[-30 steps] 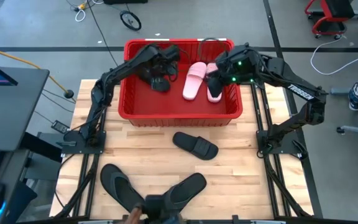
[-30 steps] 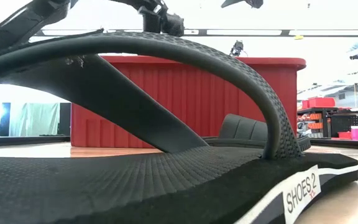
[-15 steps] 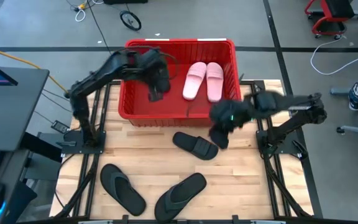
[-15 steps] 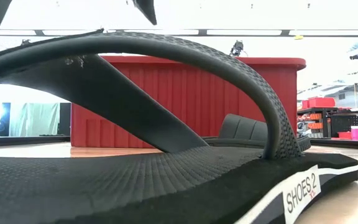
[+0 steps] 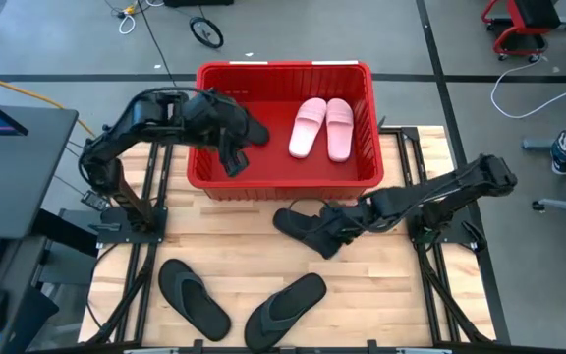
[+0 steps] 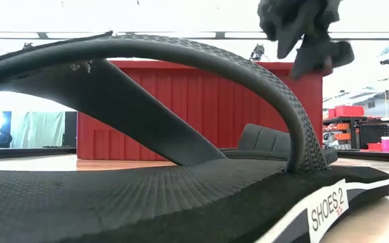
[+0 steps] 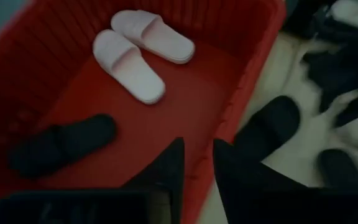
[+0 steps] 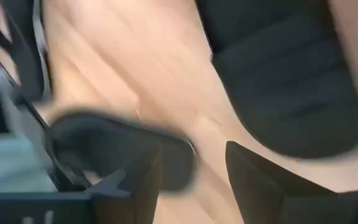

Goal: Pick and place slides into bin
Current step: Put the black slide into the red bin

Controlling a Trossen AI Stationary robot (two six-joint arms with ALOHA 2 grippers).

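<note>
The red bin (image 5: 283,182) stands at the table's far middle. Two pale pink slides (image 5: 324,127) lie side by side on its floor, and a black slide (image 7: 61,146) lies on the floor nearer its left side. My left gripper (image 5: 232,165) hovers over the bin's near-left part, open and empty (image 7: 196,168). A second black slide (image 5: 303,228) lies flat on the table in front of the bin. My right gripper (image 5: 330,238) is open just above its right end (image 8: 194,174), touching nothing I can see. Two black flip-flops (image 5: 193,296) (image 5: 285,304) lie near the front edge.
The low view is mostly filled by one flip-flop's strap (image 6: 181,74), which lies right at the camera. My right gripper shows above it in that view (image 6: 302,30). Bare wooden table (image 5: 214,231) lies between the bin and the flip-flops.
My right gripper has left the pink slides in the bin. It has swung toward the table's near edge and down to the black slide in front of the bin. My left gripper has drawn back from the bin's middle toward its near-left wall.
</note>
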